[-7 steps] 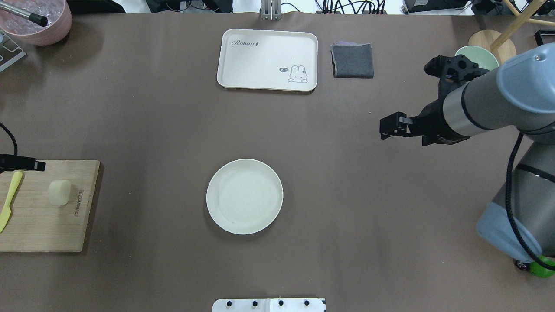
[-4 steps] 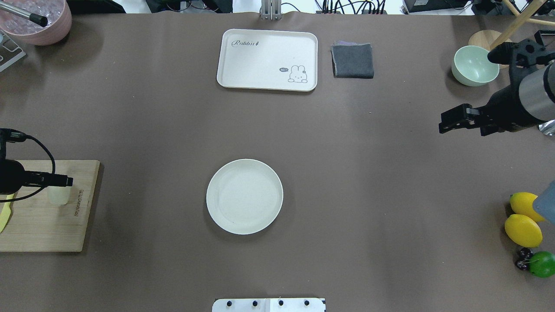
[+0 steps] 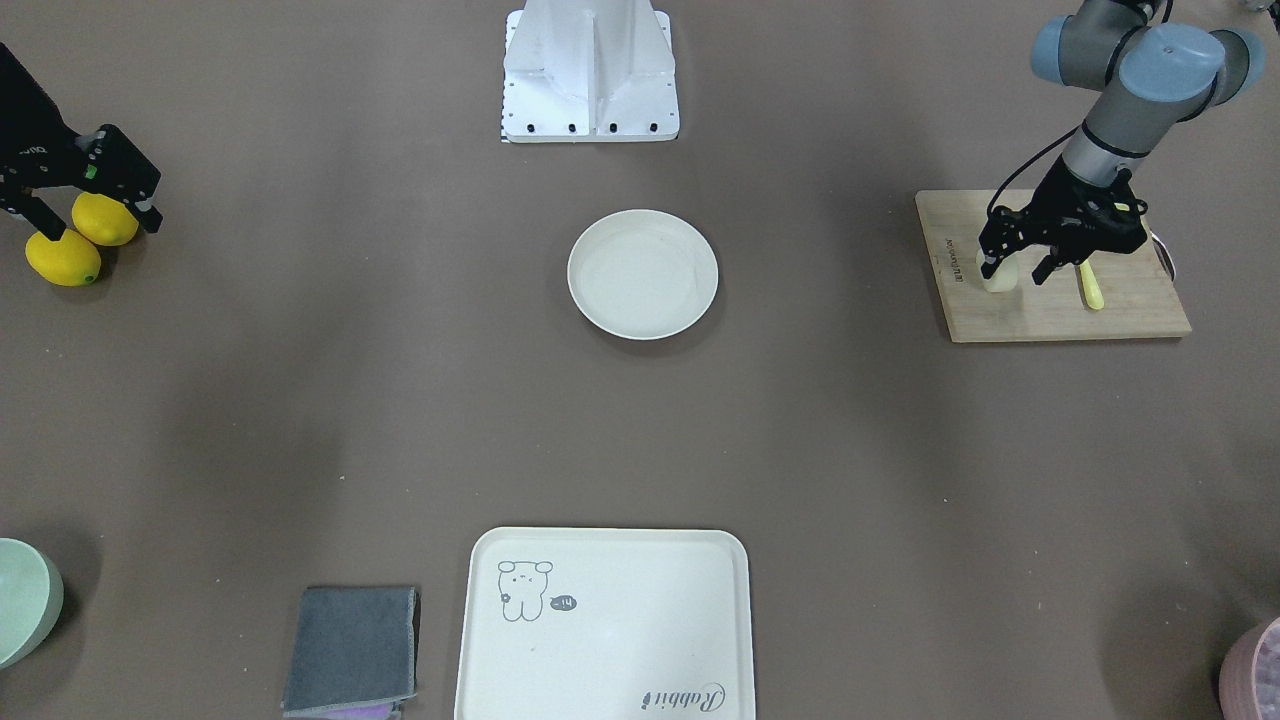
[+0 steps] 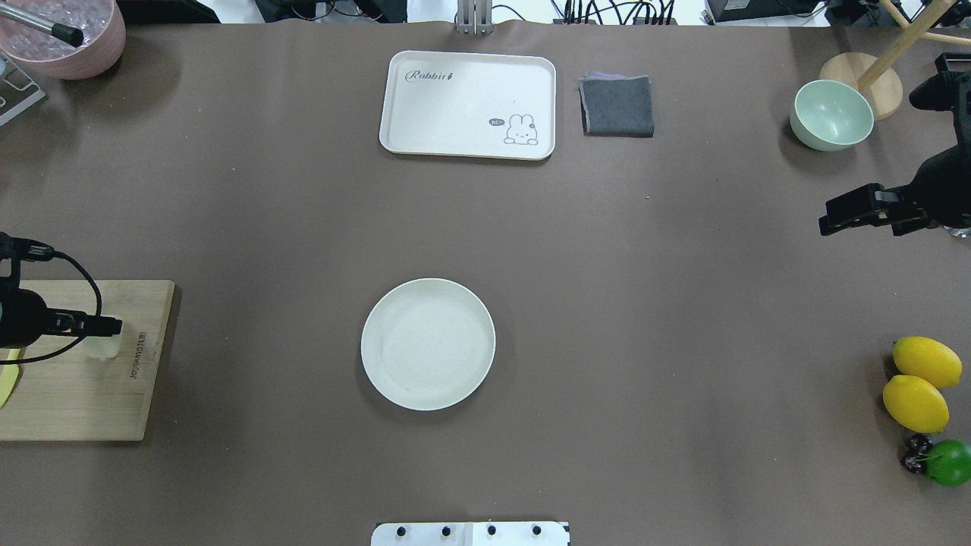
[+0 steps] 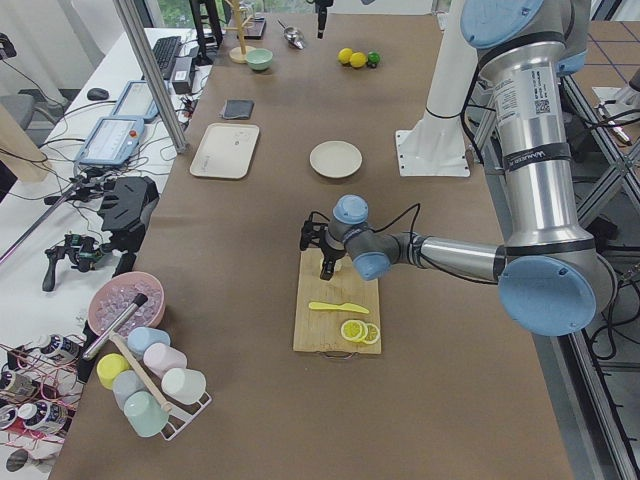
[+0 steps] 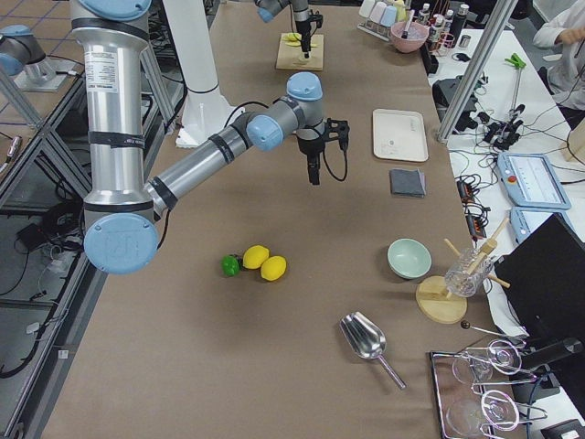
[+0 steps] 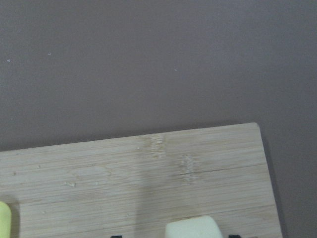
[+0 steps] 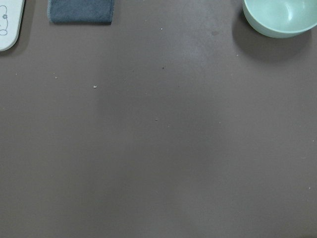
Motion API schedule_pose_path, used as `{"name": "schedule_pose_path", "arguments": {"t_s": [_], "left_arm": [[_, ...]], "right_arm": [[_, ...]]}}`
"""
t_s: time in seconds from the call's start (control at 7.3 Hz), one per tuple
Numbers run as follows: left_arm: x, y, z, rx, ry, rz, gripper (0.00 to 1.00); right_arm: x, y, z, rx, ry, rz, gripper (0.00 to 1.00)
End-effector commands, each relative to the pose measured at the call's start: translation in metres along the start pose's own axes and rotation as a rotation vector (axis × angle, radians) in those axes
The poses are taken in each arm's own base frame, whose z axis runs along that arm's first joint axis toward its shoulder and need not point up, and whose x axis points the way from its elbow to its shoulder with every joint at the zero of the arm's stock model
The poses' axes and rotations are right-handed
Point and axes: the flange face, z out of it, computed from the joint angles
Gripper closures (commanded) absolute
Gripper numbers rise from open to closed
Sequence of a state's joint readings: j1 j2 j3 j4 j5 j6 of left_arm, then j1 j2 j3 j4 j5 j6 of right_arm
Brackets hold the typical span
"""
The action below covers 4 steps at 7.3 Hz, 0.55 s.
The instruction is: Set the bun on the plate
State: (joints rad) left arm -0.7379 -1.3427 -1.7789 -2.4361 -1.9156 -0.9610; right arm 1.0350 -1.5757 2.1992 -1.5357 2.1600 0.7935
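Note:
The bun is a small pale lump near the inner end of a wooden cutting board at the table's left edge. My left gripper is down over it, open, one finger on each side. In the left wrist view the bun shows at the bottom edge with a gap to each fingertip. The round cream plate sits empty at mid-table. My right gripper hovers open at the far right, holding nothing.
A yellow knife and lemon slices share the board. A rabbit-print tray, grey cloth and green bowl line the far side. Two lemons and a lime lie at the right.
My left arm came in over the board and brought its open gripper down around the bun. My right arm pulled back toward the right edge.

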Motion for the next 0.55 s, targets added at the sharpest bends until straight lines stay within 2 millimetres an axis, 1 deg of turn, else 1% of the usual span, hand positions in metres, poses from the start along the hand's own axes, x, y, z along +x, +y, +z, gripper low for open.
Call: {"name": "schedule_pose_path", "arguments": {"t_s": [0.0, 0.14, 0.27, 0.41], "left_arm": [[0.006, 0.001, 0.003, -0.005, 0.007, 0.012, 0.44], [0.009, 0.002, 0.003, -0.007, 0.013, 0.016, 0.46], [0.012, 0.000, 0.001, -0.002, 0.020, 0.019, 0.59], [0.018, -0.002, -0.001, 0.003, 0.030, 0.022, 0.70]], "right_arm": [[0.004, 0.001, 0.001, -0.003, 0.004, 0.003, 0.00], [0.006, 0.001, 0.001, -0.004, 0.006, 0.006, 0.00], [0.007, 0.001, 0.000, -0.003, 0.006, 0.009, 0.00], [0.010, -0.001, -0.001, 0.000, 0.009, 0.005, 0.00]]}}
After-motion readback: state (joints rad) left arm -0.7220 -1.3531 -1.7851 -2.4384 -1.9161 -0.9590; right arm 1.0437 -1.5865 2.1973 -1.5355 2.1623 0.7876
